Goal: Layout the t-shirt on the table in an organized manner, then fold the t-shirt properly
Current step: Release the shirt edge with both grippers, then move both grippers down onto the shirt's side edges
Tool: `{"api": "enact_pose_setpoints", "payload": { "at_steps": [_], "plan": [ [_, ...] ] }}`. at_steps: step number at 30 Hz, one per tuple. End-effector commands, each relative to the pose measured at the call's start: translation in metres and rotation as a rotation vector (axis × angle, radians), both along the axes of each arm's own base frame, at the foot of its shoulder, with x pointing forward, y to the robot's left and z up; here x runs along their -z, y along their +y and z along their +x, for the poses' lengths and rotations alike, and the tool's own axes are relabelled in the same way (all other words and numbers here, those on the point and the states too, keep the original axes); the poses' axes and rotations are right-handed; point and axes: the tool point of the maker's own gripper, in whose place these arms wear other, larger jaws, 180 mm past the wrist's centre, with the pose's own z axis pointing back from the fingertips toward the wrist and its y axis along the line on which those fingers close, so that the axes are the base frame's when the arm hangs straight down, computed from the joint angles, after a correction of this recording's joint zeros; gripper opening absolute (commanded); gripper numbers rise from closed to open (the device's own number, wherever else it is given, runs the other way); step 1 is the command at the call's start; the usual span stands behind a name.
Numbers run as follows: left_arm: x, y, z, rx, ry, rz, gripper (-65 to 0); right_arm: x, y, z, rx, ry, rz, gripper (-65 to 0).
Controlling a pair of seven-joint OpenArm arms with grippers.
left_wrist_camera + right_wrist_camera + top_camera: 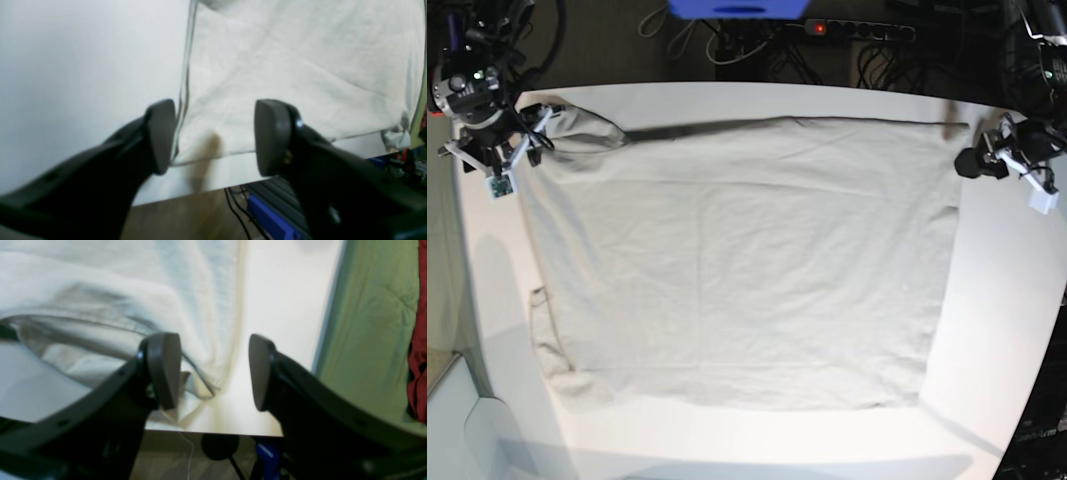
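Observation:
The beige t-shirt (737, 260) lies spread flat over most of the white table (997, 330), with a bunched corner at the far left (577, 125). My left gripper (215, 136) is open and hovers over the shirt's corner (283, 66) by the table edge (213, 173); in the base view it is at the far right (972, 160). My right gripper (213, 371) is open above the rumpled shirt edge (116, 296) and bare table (283, 306); in the base view it is at the far left (522, 140). Nothing is held between either pair of fingers.
Beyond the far table edge are a power strip (857, 30), cables and a blue box (737, 8). A green surface (367, 340) and red cloth (418, 340) lie past the table's side.

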Motion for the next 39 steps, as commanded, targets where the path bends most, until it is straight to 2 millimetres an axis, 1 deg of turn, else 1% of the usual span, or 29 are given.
{"api": "enact_pose_setpoints", "payload": {
  "at_steps": [1,3,5,8,10,12,15,16,18,21,24,25,27,28,29,30,32,34,35,36,38,39],
  "plan": [
    [-0.015,0.011,0.010,-0.013,-0.051,0.014,-27.4,-0.011,-0.003,0.007,-0.005,-0.045,-0.012,-31.4],
    [-0.020,0.022,0.010,-0.052,-0.068,0.018,-27.4,-0.012,-0.003,0.008,-0.006,-0.048,-0.013,-31.4],
    [-0.027,0.036,0.011,-0.096,-0.090,0.026,-27.4,-0.015,-0.005,0.013,-0.003,-0.063,-0.018,-31.4],
    [-0.039,0.055,0.012,-0.157,-0.127,0.041,-27.4,-0.020,-0.020,0.010,0.036,-0.072,-0.036,-31.4],
    [-0.046,0.066,0.012,-0.192,-0.151,0.050,-27.4,-0.027,-0.025,0.015,0.052,-0.093,-0.044,-31.4],
    [-0.052,0.073,0.013,-0.215,-0.169,0.056,-27.4,-0.030,-0.033,0.016,0.073,-0.104,-0.053,-31.4],
    [-0.069,0.072,0.037,-0.221,-0.241,0.039,-27.4,-0.039,-0.033,0.028,0.072,-0.143,-0.051,-31.4],
    [-0.070,0.068,0.044,-0.225,-0.260,0.026,-27.4,-0.043,-0.033,0.033,0.073,-0.159,-0.051,-31.4],
    [-0.077,0.054,0.063,-0.236,-0.314,-0.023,-27.4,-0.054,-0.029,0.051,0.062,-0.203,-0.046,-31.4],
    [-0.084,0.031,0.089,-0.252,-0.379,-0.106,-27.5,-0.065,-0.009,0.078,0.000,-0.252,-0.025,-31.4],
    [-0.084,-0.003,0.119,-0.257,-0.417,-0.172,-27.6,-0.063,0.015,0.108,-0.066,-0.264,0.018,-31.7],
    [-0.083,-0.012,0.127,-0.255,-0.416,-0.174,-27.6,-0.060,0.019,0.116,-0.077,-0.258,0.023,-31.9],
    [-0.075,-0.029,0.139,-0.249,-0.393,-0.159,-27.8,-0.048,0.023,0.129,-0.083,-0.230,0.041,-32.6],
    [-0.070,-0.039,0.145,-0.239,-0.375,-0.144,-29.3,-0.041,0.023,0.136,-0.082,-0.211,0.049,-34.2],
    [-0.065,-0.051,0.152,-0.223,-0.357,-0.126,-32.4,-0.032,0.024,0.143,-0.080,-0.186,0.063,-37.1],
    [-0.060,-0.062,0.157,-0.201,-0.334,-0.109,-35.8,-0.027,0.024,0.149,-0.076,-0.173,0.076,-40.2],
    [-0.051,-0.078,0.167,-0.154,-0.287,-0.073,-46.3,-0.020,0.023,0.164,-0.069,-0.153,0.109,-48.5],
    [-0.046,-0.092,0.180,-0.113,-0.270,-0.046,-59.9,-0.016,0.015,0.177,-0.062,-0.134,0.120,-58.0],
    [-0.043,-0.097,0.184,-0.099,-0.269,-0.034,-65.0,-0.013,0.013,0.182,-0.062,-0.121,0.130,-62.3],
    [-0.039,-0.100,0.188,-0.094,-0.273,-0.022,-65.0,-0.012,0.011,0.188,-0.059,-0.112,0.140,-65.0],
    [-0.034,-0.103,0.195,-0.103,-0.299,-0.012,-63.1,-0.010,0.014,0.201,-0.063,-0.116,0.172,-63.3],
    [-0.032,-0.100,0.199,-0.111,-0.316,0.000,-64.4,-0.011,0.012,0.207,-0.064,-0.127,0.181,-63.0]
  ]
}}
